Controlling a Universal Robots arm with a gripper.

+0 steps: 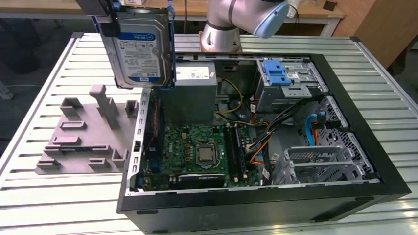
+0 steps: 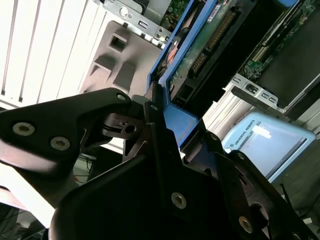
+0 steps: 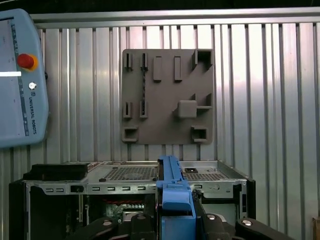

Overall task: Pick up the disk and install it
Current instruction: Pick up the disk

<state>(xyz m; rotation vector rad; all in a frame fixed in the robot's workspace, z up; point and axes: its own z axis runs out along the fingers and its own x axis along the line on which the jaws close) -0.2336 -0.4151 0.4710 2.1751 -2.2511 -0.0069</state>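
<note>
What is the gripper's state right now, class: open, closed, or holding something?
Gripper: closed on the disk, which hangs upright in the air.

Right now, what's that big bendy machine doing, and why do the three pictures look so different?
It is a robot arm. One picture comes from a camera standing off to the side; the other two come from cameras riding on the arm's wrist. Its end effector, a kind of claw, is shut on a disk with a blue frame, holding it upright in the air. On the metal table lie an open computer case and a grey holder plate.
</note>
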